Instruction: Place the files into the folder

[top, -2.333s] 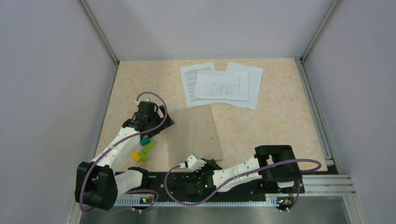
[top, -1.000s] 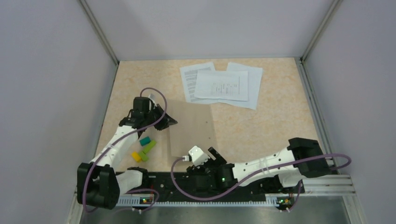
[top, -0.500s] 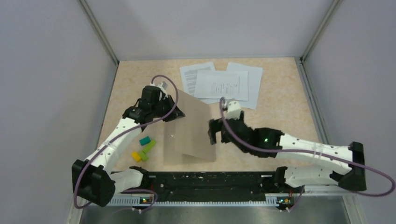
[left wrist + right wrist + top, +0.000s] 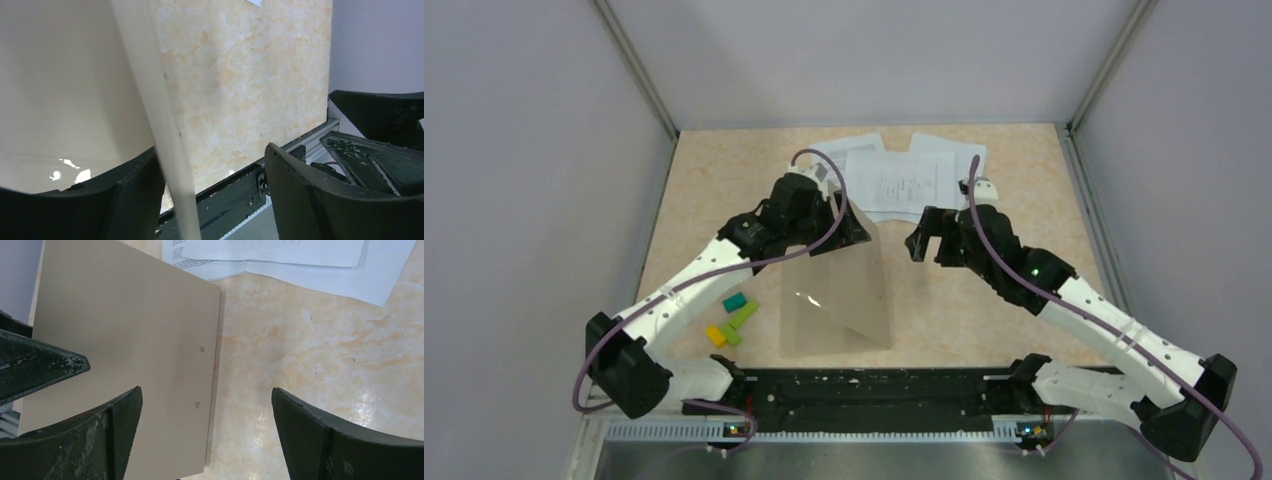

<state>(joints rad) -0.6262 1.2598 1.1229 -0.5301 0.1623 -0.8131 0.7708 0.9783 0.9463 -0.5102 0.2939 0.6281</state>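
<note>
Folder [image 4: 844, 295] cover raised within spread left claw [image 4: 210, 150]; files [image 4: 914, 185] beyond.

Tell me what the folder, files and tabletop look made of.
Folder: thin tan card, mostly matte; the lifted cover holds flat, with two small rivet-like dots near one edge. Files: plain white printed paper, lying flat and overlapped. Tabletop: glossy marbled beige, probably laminate; a glare patch shows.
</note>
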